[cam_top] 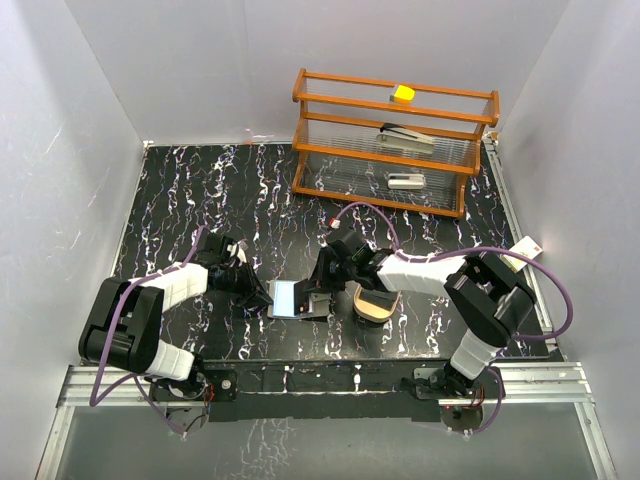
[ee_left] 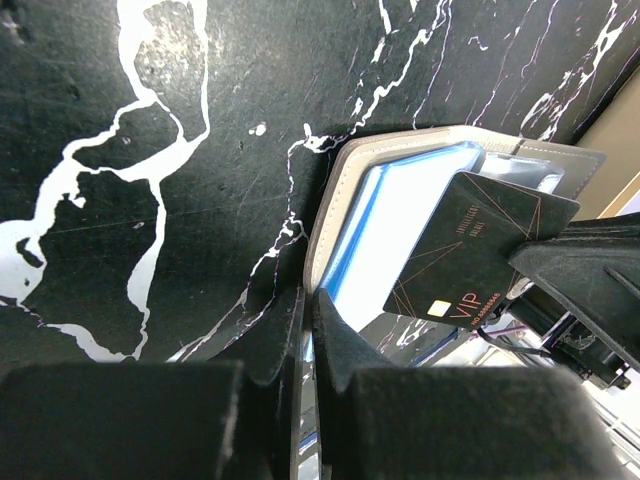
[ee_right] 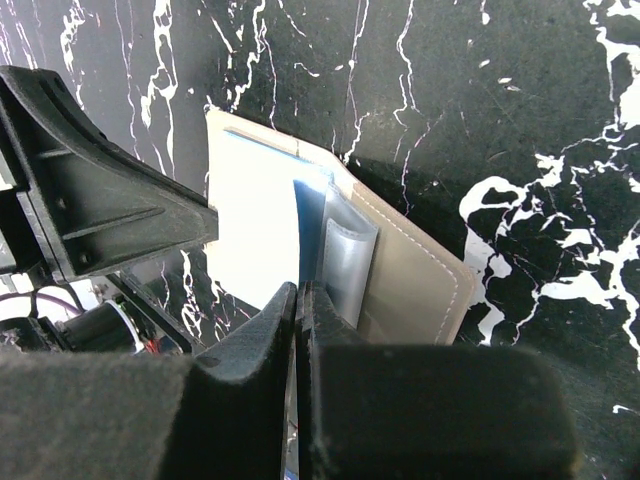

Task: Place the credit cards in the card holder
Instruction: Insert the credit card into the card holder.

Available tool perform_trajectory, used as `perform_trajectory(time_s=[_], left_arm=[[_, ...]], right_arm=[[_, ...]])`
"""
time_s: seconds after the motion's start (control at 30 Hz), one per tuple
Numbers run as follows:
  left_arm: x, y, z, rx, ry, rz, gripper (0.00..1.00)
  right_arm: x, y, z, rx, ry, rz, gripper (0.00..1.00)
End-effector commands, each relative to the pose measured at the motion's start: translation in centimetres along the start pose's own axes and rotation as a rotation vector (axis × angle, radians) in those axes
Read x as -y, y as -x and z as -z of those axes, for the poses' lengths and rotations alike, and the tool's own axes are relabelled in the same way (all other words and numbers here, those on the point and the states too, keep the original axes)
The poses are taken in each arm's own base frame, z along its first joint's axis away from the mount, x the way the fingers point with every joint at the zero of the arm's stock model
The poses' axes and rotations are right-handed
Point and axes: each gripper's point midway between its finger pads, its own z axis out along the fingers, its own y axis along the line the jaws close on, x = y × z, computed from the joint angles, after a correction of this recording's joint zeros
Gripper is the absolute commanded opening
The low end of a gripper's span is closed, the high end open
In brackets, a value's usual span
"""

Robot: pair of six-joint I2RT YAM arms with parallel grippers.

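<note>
The grey card holder lies open on the black marbled table, between the two grippers in the top view. A pale blue card lies inside it, also in the top view. My left gripper is shut on the holder's left flap edge. My right gripper is shut on a dark card marked VIP, held tilted over the holder's right half, its far corner at the clear inner slots. In the right wrist view this card shows only edge-on.
A tan oval wooden tray sits just right of the holder, under my right arm. At the back stands a wooden rack with clear panels holding a yellow block, a stapler and a small white object. White walls enclose the table.
</note>
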Motion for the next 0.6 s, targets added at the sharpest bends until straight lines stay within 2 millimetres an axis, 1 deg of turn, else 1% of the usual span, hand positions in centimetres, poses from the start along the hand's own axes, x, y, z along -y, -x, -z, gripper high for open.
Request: perform_trajectory(time_s=[0.0,0.4,0.57], left_arm=[[-0.57,-0.33,0.03,-0.018,0.046,0.000,0.00],[-0.75,-0.34,-0.02,-0.018,0.057,0.002,0.00],[-0.78,-0.43,-0.10,-0.024,0.058,0.000,0.00]], right_arm=[[-0.01,1.09,0.64,0.063,0.002,-0.001,0.00],[0.29,1.32,1.49,0.087,-0.007,0.000,0.00],[0.52,0.85,0.96,0.062,0.000,0.000,0.00]])
